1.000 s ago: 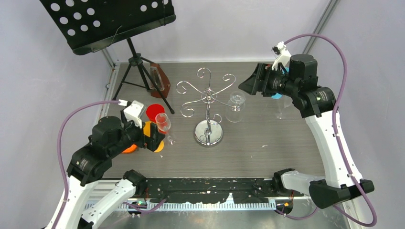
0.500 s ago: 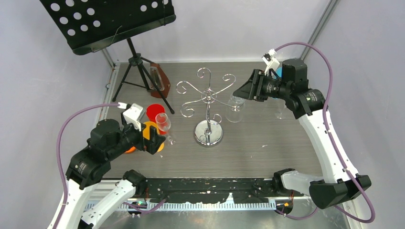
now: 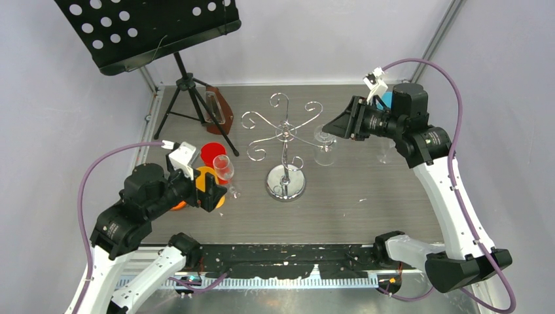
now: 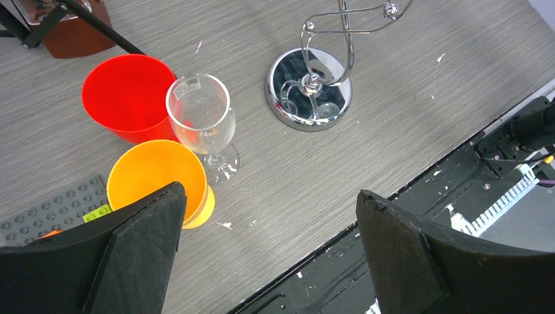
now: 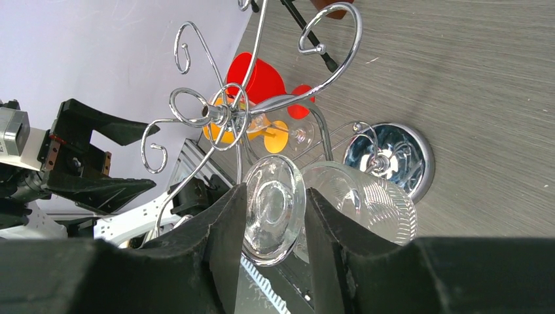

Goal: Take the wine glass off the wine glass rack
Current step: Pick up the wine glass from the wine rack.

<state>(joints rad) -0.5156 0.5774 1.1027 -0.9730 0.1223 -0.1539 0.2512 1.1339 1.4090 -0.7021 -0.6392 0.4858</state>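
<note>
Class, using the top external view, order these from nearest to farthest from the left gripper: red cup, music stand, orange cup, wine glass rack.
From the left gripper:
1. orange cup, right beside it.
2. red cup, just behind the orange one.
3. wine glass rack, off to the right, mid-table.
4. music stand, at the far left corner.

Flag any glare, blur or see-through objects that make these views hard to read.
Top view: even light, sharp, but the hung glass barely shows against the grey. Left wrist: the rack base mirrors the scene; the left fingers are dark, slightly soft. Right wrist: view rotated, bright glints on the rack's wires; the right fingers are featureless black.
</note>
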